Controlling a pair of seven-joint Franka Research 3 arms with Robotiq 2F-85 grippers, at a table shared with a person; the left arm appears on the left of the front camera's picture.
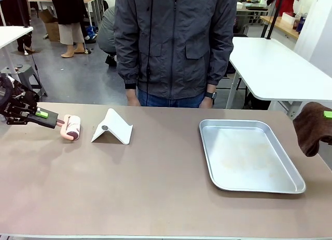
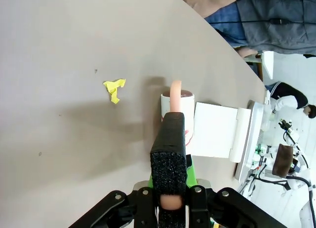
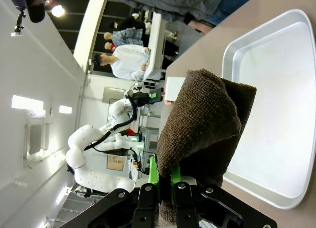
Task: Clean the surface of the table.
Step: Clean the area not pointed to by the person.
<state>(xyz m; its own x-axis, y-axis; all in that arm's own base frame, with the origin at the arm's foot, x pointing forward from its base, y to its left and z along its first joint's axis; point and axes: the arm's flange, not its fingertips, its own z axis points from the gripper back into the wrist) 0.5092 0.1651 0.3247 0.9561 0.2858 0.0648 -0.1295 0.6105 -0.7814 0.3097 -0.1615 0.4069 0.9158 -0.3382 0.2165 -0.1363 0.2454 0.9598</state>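
So the table (image 1: 155, 183) is the big taupe-brown slab that takes up most of the room in front of me, with the silver tray (image 1: 252, 121) sitting on its right half. I'd guess it's heavy and totally rigid, with a smooth matte top that a cloth or roller should glide over easily. It's nothing you'd grab, you just press down on it and sweep. Its long axis runs side to side between the 2 arms, flat and level, and the person (image 1: 174, 42) stands at the far long edge mostly between the white stand and the tray.

Left of the tray there's a white folded stand (image 1: 112, 127), then further left a pink lint roller (image 1: 72, 127) with its drum down on the tabletop. The left gripper (image 1: 49, 117) has its fingers clamped on the roller's pink handle. On the side of the roller away from the tray lies a little yellow paper scrap (image 2: 114, 89), probably the stuff to get rid of.

Just off the tray's right edge, the right gripper (image 3: 168, 181) is pinched tight on a brown cloth (image 1: 311, 127), which hangs bunched above the table edge, not touching the top as far as I can tell.
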